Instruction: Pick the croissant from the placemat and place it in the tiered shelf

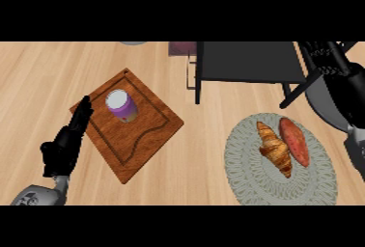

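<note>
Croissant (275, 149) lies mid-placemat (246, 181) touching a reddish sweet potato (294, 141) near desk's right edge; right hand (329, 58), fingers unclear, should close on croissant alone; left hand (68, 140) rests straight-fingered by the cutting board (146, 140).

Light wooden counter (214, 164) with visible grain, evenly lit throughout

The left robot hand (66, 140) rose from the lower left edge, fingers straight and pointing up, on a grey forearm. The right arm showed at the right edge, its hand unclear.
</note>
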You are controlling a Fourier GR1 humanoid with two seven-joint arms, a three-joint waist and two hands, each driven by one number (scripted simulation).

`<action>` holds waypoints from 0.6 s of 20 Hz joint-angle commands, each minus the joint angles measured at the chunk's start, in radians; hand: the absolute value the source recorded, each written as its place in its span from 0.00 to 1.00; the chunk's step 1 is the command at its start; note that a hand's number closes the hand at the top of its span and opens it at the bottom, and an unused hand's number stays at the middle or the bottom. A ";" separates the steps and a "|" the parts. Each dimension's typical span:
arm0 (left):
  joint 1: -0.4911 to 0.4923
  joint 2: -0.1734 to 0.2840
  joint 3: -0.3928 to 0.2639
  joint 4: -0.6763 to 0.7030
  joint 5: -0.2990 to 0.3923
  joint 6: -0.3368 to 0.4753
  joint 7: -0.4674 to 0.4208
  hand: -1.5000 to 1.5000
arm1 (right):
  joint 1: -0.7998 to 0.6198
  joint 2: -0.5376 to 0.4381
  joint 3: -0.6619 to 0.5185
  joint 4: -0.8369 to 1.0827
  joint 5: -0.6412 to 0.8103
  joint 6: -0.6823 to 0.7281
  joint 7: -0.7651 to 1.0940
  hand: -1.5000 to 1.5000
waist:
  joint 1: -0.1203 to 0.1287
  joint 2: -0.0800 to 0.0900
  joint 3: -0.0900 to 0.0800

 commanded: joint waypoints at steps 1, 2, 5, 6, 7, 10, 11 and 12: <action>-0.005 -0.033 0.010 0.059 0.007 -0.016 0.027 0.50 | 0.103 -0.046 -0.108 0.006 -0.048 0.039 -0.049 1.00 | 0.013 -0.003 -0.015; 0.002 -0.014 0.038 0.046 0.045 -0.022 0.071 0.50 | 0.142 -0.055 -0.135 0.045 -0.050 0.024 -0.069 1.00 | 0.011 -0.003 -0.015; 0.070 -0.016 0.068 0.076 0.120 -0.027 0.156 0.50 | 0.204 -0.142 -0.286 0.134 -0.129 0.053 -0.077 1.00 | -0.006 0.000 -0.013; 0.088 -0.008 0.078 0.095 0.148 -0.043 0.195 0.50 | 0.207 -0.163 -0.336 0.169 -0.151 0.050 -0.071 1.00 | -0.009 0.001 -0.013; 0.085 -0.027 0.075 0.093 0.148 -0.034 0.173 0.50 | 0.280 -0.305 -0.223 0.217 0.153 -0.047 0.054 1.00 | -0.041 0.034 -0.028; 0.083 -0.034 0.068 0.095 0.194 -0.088 0.223 0.50 | 0.309 -0.159 -0.286 0.369 -0.033 -0.031 0.091 1.00 | 0.015 0.007 -0.014; 0.041 -0.039 0.063 0.102 0.188 -0.084 0.250 0.50 | 0.328 -0.177 -0.322 0.430 -0.076 0.055 -0.017 0.00 | 0.010 0.006 -0.013; 0.096 -0.028 0.078 0.087 0.215 -0.116 0.234 0.50 | 0.359 -0.154 -0.317 0.418 -0.093 0.076 -0.026 0.00 | 0.018 0.000 -0.014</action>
